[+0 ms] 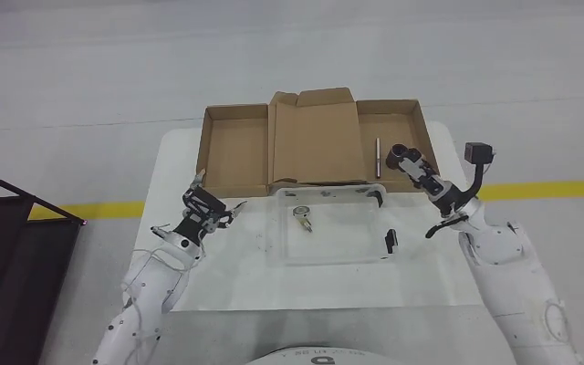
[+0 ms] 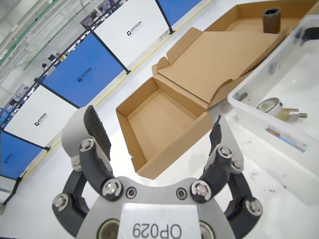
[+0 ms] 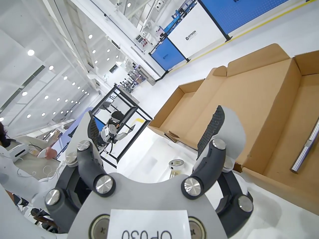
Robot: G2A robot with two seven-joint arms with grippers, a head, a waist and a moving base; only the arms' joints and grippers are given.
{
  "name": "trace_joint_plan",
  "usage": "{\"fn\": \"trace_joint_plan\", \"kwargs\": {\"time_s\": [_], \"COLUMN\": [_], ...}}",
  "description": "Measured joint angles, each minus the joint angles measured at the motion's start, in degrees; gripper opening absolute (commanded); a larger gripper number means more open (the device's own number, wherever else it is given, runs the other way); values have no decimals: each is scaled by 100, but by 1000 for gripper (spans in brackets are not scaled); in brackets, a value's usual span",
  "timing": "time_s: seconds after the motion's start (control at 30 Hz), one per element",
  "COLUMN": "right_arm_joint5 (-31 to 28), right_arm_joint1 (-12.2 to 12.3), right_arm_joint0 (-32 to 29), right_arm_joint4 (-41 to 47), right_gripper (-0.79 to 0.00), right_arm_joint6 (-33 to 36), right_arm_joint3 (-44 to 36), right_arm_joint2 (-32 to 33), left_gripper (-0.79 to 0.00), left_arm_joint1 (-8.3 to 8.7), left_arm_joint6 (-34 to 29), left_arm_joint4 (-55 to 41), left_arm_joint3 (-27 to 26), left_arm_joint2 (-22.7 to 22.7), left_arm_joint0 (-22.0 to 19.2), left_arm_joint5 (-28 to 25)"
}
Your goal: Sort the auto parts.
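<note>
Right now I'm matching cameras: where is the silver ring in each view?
Top view: silver ring lies mid clear tray.
Left wrist view: ring in the tray, beside the cardboard box.
Right wrist view: ring just outside the box.
Shared landmark: the cardboard box.

Surroundings: white table, shop floor, partition row.
White table (image 1: 228,283) sits on pale grey floor (image 1: 274,55); yellow floor line (image 1: 109,210) shows on either side of it. Black open-frame rack (image 1: 23,274) stands near table's L side. Blue panels (image 2: 82,73) & white panels (image 2: 129,26) alternate in a black-posted row across the floor. Rows of round ceiling lights (image 3: 30,52) run along the high white ceiling.
</note>
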Motion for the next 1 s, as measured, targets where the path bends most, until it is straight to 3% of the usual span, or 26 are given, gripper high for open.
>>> {"fn": "trace_joint_plan", "kwargs": {"time_s": [0.1, 0.2, 0.43, 0.53, 0.63, 0.7, 0.8, 1.0], "right_arm_joint5": [-104, -177, -186, -186, -186, -186, -186, -186], "right_arm_joint1": [6, 12, 13, 13, 13, 13, 13, 13], "right_arm_joint0": [-171, -329, -343, -343, -343, -343, -343, -343], "right_arm_joint4": [-7, -30, -40, -40, -40, -40, -40, -40], "right_gripper": [0, 0, 0, 0, 0, 0, 0, 0], "right_arm_joint6": [-113, -192, -199, -199, -199, -199, -199, -199], "right_arm_joint3": [-34, -80, -85, -85, -85, -85, -85, -85], "right_arm_joint2": [130, 246, 261, 261, 261, 261, 261, 261], "left_gripper": [0, 0, 0, 0, 0, 0, 0, 0], "left_arm_joint1": [-32, -65, -64, -41, -52, -81, -163, -335], "left_arm_joint6": [-251, -832, -791, -871, -1174, -1551, -2630, -4443], "left_arm_joint4": [56, -581, -632, -349, 145, 18, -800, -1223], "left_arm_joint3": [-45, -199, -198, -259, -512, -625, -698, -388], "left_arm_joint2": [315, 419, 412, 462, 811, 1102, 1564, 2380], "left_arm_joint0": [-91, -231, -229, -275, -366, -458, -885, -1819], "left_arm_joint5": [-170, -379, -368, -494, -775, -1081, -1682, -1808]}}
